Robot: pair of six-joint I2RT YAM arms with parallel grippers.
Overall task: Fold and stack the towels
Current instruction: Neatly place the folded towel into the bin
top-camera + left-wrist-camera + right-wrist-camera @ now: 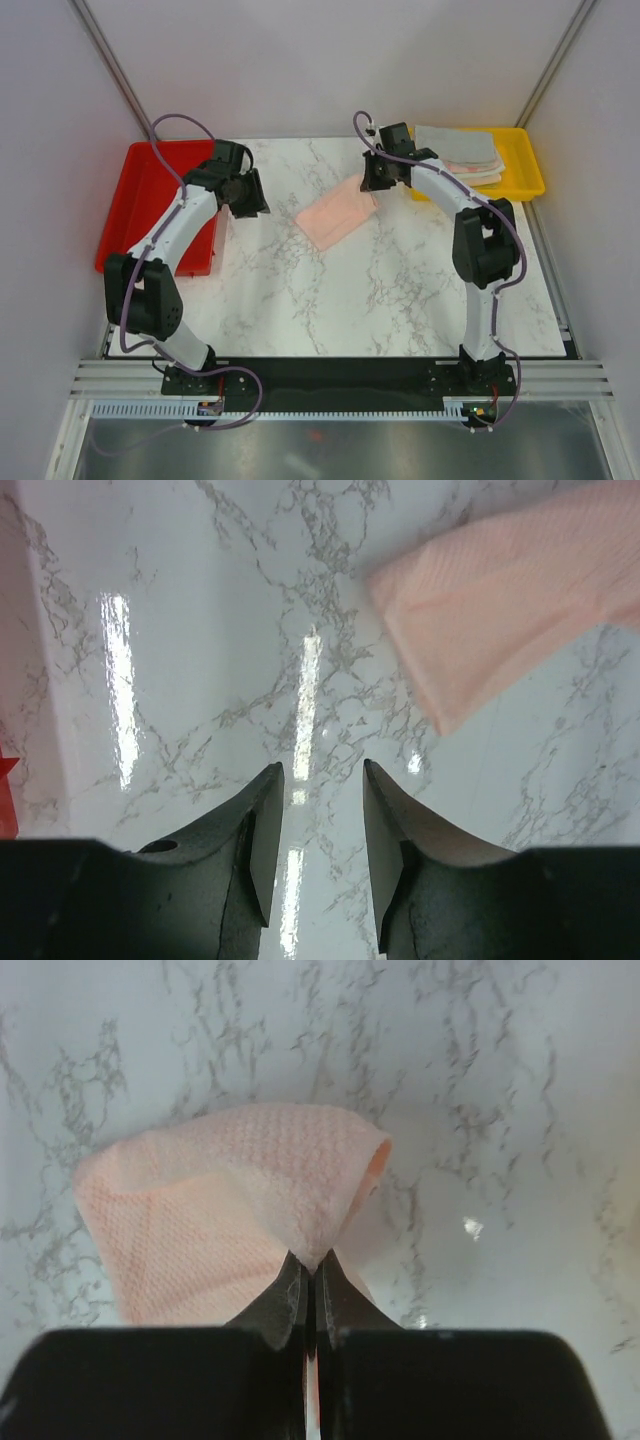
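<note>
A folded pink towel [336,218] lies on the marble table [330,300], left of centre-back. My right gripper [313,1265] is shut on the towel's [220,1210] far right corner, and the cloth bunches up into a pinch between the jaws. In the top view that gripper [372,182] sits at the towel's far right corner. Other folded towels [462,155], grey-green on top and pale below, are stacked in the yellow tray [525,165]. My left gripper [320,780] hovers open over bare marble, with the pink towel [500,590] ahead to its right, apart from the fingers. From above, the left gripper [250,195] is left of the towel.
A red tray [140,200] sits at the table's left edge, under the left arm. The booth walls close in on both sides and the back. The arm bases stand at the near edge on a black strip [330,375].
</note>
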